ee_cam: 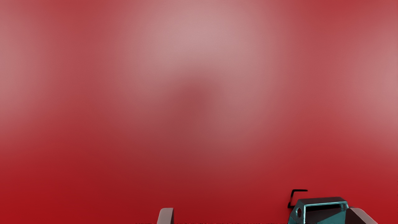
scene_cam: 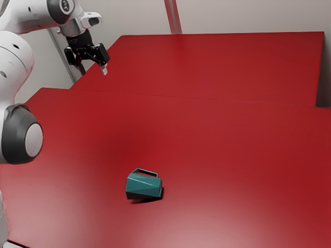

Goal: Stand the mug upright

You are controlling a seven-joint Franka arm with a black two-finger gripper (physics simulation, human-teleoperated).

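High above the table, toward the exterior view's upper left, hangs my black gripper (scene_cam: 93, 66), well away from the mug. The teal faceted mug (scene_cam: 144, 186) lies on its side on the red table, its handle facing up. In the wrist view my gripper (ee_cam: 262, 216) is open, its two fingertips wide apart with nothing held. Part of the mug (ee_cam: 325, 216), with its handle loop, appears beside one fingertip, far below it on the table.
The red tabletop (scene_cam: 232, 155) spreads around the mug, with a second red surface (scene_cam: 222, 67) behind it. Pale walls (scene_cam: 248, 15) stand beyond. The arm's base side is at the exterior view's left.
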